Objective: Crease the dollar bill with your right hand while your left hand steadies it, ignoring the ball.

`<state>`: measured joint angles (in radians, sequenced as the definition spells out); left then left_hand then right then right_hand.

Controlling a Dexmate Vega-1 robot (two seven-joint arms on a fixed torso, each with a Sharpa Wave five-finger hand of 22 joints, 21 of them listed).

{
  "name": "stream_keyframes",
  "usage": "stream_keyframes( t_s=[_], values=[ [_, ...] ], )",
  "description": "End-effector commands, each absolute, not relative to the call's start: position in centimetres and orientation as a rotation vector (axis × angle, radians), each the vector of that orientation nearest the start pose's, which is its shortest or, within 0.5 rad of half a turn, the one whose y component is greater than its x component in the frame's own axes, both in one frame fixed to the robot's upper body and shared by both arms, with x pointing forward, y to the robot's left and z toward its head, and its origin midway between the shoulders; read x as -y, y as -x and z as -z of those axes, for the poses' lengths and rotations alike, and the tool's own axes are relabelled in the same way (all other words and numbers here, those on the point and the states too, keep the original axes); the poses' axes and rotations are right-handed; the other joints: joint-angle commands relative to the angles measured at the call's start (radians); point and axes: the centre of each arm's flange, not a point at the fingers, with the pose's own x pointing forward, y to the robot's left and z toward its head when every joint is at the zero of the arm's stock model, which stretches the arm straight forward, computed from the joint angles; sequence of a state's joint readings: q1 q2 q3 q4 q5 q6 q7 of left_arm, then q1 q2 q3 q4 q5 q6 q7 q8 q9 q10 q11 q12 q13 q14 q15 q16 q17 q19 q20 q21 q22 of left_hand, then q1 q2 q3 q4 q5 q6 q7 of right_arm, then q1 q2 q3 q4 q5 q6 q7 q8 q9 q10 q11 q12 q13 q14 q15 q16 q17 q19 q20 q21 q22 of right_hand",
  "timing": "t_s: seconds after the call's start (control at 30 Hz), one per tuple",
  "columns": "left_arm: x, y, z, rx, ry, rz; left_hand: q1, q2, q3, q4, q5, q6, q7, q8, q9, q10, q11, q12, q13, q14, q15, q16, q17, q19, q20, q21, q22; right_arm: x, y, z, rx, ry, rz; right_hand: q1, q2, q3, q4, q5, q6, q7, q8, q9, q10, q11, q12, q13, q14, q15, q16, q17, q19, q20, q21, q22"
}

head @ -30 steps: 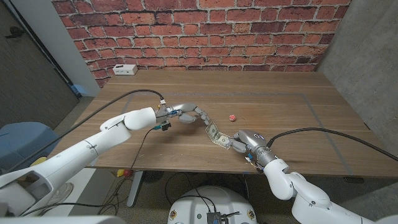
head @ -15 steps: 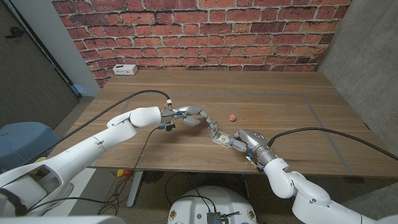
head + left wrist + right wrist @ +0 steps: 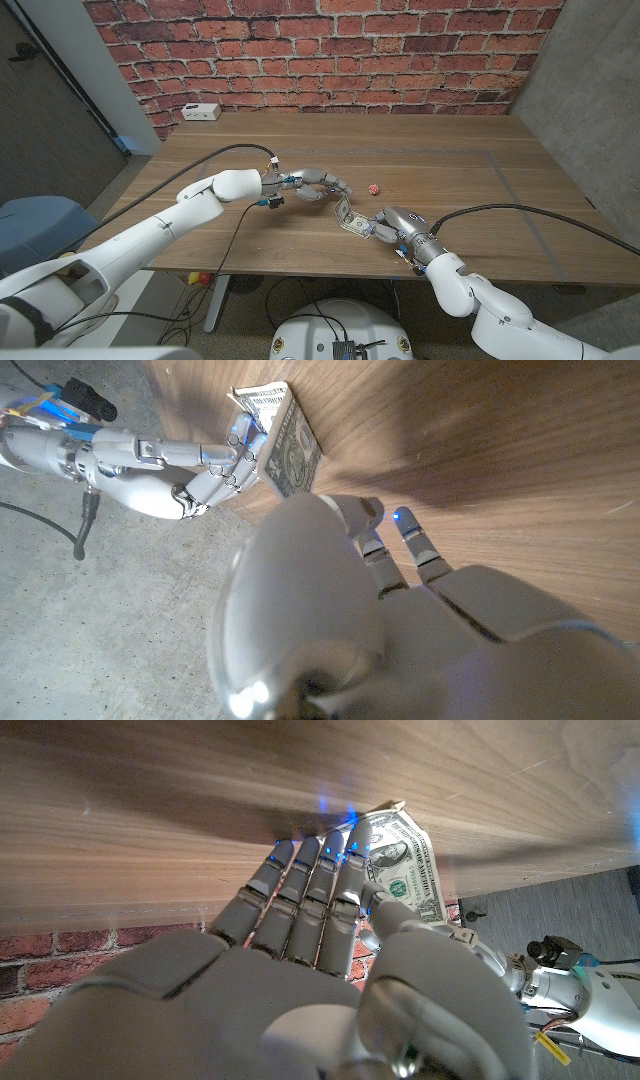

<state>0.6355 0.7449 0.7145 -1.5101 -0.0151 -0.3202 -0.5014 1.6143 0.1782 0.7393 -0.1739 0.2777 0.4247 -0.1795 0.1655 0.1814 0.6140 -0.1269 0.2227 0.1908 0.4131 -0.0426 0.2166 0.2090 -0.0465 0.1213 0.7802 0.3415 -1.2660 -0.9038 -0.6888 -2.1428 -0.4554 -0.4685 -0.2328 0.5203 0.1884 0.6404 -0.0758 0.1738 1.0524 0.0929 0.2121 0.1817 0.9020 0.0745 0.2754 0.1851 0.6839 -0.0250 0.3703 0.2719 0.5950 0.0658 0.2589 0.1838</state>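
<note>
Green dollar bill [image 3: 348,215] lies partly lifted (one end raised), pinched by the right robot hand [image 3: 318,184] [image 3: 384,228].

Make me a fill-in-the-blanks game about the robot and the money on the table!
1. The green paper dollar bill lies on a ____ table.
2. The small ball is ____ in colour.
3. The wall behind the table is made of ____.
4. The right hand touches the bill's ____ end.

Missing words: wooden; red; brick; near

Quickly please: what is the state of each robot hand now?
Left robot hand: fingers are clear of the dollar bill.
Right robot hand: fingers on the bill; grip cannot be told.
</note>
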Motion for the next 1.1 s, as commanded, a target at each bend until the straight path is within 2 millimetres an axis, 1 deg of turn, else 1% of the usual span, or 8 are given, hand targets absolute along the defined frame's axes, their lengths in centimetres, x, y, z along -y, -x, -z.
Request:
stream_keyframes(
  t_s=[0.03,0.17,0.23,0.4,0.57,0.63,0.97,1.1],
  values=[
    [-14.8,-60.8,2.9,0.532,-1.013,0.954,-0.013,0.001,-0.005,0.002,0.009,-0.061,-0.025,-0.001,0.000,0.018,-0.012,0.006,0.001,-0.015,-0.109,-0.009,0.000,-0.019,0.009,0.019,0.006,18.6,-49.1,19.2,0.395,1.250,-0.141,0.011,-0.002,-0.001,-0.003,-0.001,0.006,0.000,-0.001,0.002,0.069,0.078,-0.002,0.002,0.010,0.005,0.008,0.006,0.010,0.001,0.005,0.003],
    [-14.2,-60.9,3.0,0.511,-0.976,0.998,-0.008,0.007,-0.002,-0.001,0.014,-0.159,-0.034,-0.002,-0.002,0.007,-0.015,-0.003,0.001,-0.034,-0.111,-0.014,0.003,-0.053,0.015,0.040,0.005,18.7,-49.1,19.2,0.397,1.249,-0.140,0.011,-0.002,-0.001,-0.002,-0.001,0.006,0.000,-0.002,0.002,0.069,0.077,-0.003,0.002,0.009,0.006,0.006,0.006,0.011,0.001,0.005,0.003],
    [-14.0,-61.0,3.0,0.507,-0.975,1.011,-0.007,0.008,-0.001,-0.001,0.016,-0.182,-0.034,-0.003,-0.002,0.001,-0.017,-0.006,0.001,-0.038,-0.110,-0.014,0.004,-0.058,0.012,0.046,0.004,18.7,-49.1,19.2,0.399,1.248,-0.139,0.011,-0.001,-0.001,-0.002,-0.001,0.005,0.001,-0.003,0.002,0.069,0.077,-0.004,0.002,0.009,0.007,0.006,0.007,0.011,0.001,0.005,0.003],
    [-13.4,-61.0,3.1,0.493,-0.996,1.035,-0.008,0.009,0.003,0.004,0.023,-0.258,-0.035,-0.002,-0.003,-0.032,-0.001,-0.017,0.001,-0.047,-0.107,-0.014,0.007,-0.078,0.012,0.068,0.002,18.8,-49.2,19.2,0.400,1.243,-0.138,0.012,-0.002,-0.001,-0.002,-0.001,0.006,0.001,-0.004,0.002,0.070,0.077,-0.005,0.002,0.010,0.008,0.006,0.007,0.011,0.002,0.005,0.003],
    [-12.5,-60.8,3.1,0.471,-1.036,1.075,-0.024,0.013,0.008,0.016,0.035,-0.385,0.008,-0.002,-0.003,-0.066,0.015,-0.024,0.003,-0.040,-0.105,-0.008,0.010,-0.091,0.006,0.103,-0.004,18.7,-49.2,19.1,0.402,1.243,-0.137,0.012,-0.001,-0.003,-0.002,-0.002,0.006,0.000,-0.005,0.002,0.070,0.079,-0.007,0.002,0.009,0.008,0.006,0.009,0.011,0.002,0.005,0.003],
    [-12.2,-60.7,3.1,0.473,-1.057,1.083,-0.030,0.014,0.009,0.019,0.039,-0.415,0.021,-0.001,-0.003,-0.086,0.034,-0.028,0.003,-0.035,-0.102,-0.005,0.011,-0.096,0.005,0.113,-0.005,18.7,-49.3,19.1,0.403,1.244,-0.137,0.012,-0.001,-0.003,-0.001,-0.002,0.004,0.001,-0.006,0.002,0.069,0.076,-0.008,0.002,0.008,0.008,0.005,0.009,0.010,0.002,0.005,0.003],
    [-11.6,-60.6,2.6,0.461,-1.102,1.110,-0.040,0.021,0.015,0.028,0.048,-0.443,0.035,0.008,-0.004,-0.095,0.055,-0.024,0.003,0.016,-0.087,0.019,0.020,-0.108,-0.016,0.136,-0.007,18.6,-49.4,19.0,0.401,1.241,-0.133,0.011,-0.001,-0.004,0.001,-0.002,-0.002,0.005,-0.010,0.003,0.064,0.081,-0.014,0.003,0.006,0.010,0.003,0.011,0.009,0.003,0.004,0.003],
    [-11.6,-60.8,2.8,0.452,-1.082,1.121,-0.043,0.017,0.016,0.027,0.051,-0.450,0.035,0.009,-0.004,-0.096,0.054,-0.022,0.003,0.013,-0.086,0.018,0.020,-0.101,-0.024,0.149,-0.006,18.6,-49.5,18.9,0.402,1.241,-0.133,0.011,-0.001,-0.004,0.001,-0.002,-0.002,0.005,-0.011,0.003,0.064,0.081,-0.016,0.003,0.004,0.010,0.002,0.011,0.009,0.004,0.003,0.003]
  ],
)
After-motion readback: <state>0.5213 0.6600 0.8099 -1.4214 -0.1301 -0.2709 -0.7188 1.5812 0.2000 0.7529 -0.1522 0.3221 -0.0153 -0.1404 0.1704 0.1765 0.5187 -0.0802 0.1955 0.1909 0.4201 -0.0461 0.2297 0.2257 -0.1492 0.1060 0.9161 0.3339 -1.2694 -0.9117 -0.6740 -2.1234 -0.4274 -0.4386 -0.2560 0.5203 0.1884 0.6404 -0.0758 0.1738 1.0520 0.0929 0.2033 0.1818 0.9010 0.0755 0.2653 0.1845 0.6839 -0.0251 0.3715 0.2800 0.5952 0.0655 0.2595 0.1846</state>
